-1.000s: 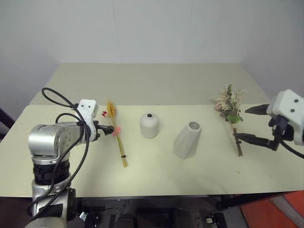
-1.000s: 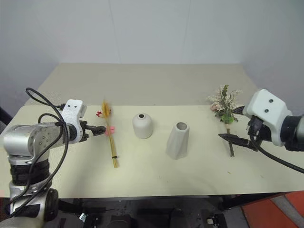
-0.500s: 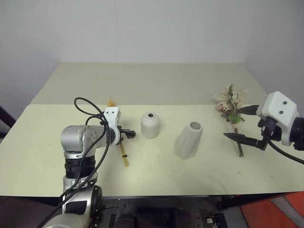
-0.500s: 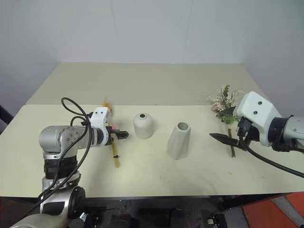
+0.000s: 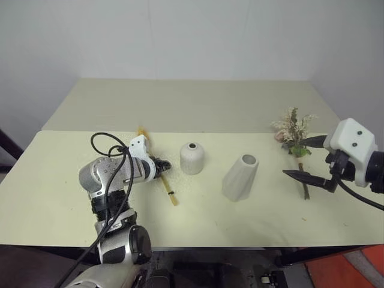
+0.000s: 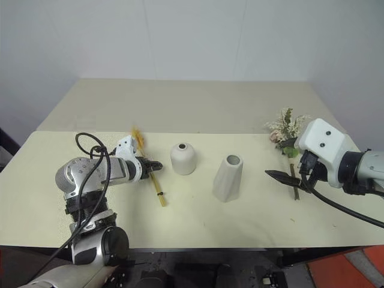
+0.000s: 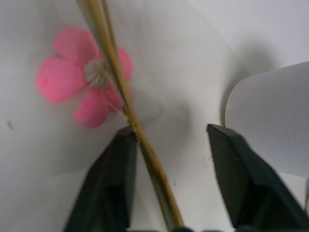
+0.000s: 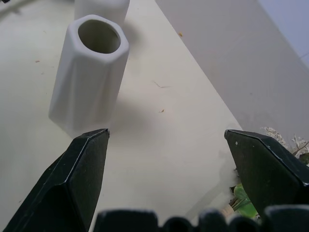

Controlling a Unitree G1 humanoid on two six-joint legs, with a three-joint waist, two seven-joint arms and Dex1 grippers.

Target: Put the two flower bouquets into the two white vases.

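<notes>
Lying between left gripper (image 7: pixel 169 159) fingers – wheat bunch (image 7: pixel 123 104).

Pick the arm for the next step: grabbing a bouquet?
Left. The left hand already straddles the wheat bouquet stems, one finger touching them. The right hand hangs open beside the bushy bouquet, not around it.

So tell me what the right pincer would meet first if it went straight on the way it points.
Probably the taller faceted vase: the right pincer, jaws wide open, points along the table toward it, with bare tabletop between. Depth is unclear, so it might touch the table first.
</notes>
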